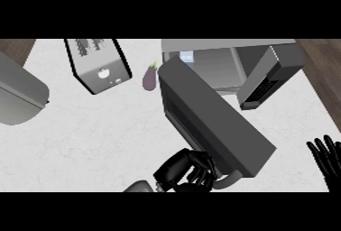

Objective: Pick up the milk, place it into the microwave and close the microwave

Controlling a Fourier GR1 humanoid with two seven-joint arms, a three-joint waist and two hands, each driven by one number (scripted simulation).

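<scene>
One milk carton (186,56), white with a pale blue mark, is sitting deep inside the microwave (226,58). We are curling our left hand (181,169) beside the handle (230,179) of the open door (213,117). We are resting our right hand (328,155) open, fingers straight, at the right edge.

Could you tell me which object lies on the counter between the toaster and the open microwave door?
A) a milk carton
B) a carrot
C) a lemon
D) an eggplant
D: a small purple eggplant with a green stem lies on the white counter, right of the toaster and just left of the microwave door.
</scene>
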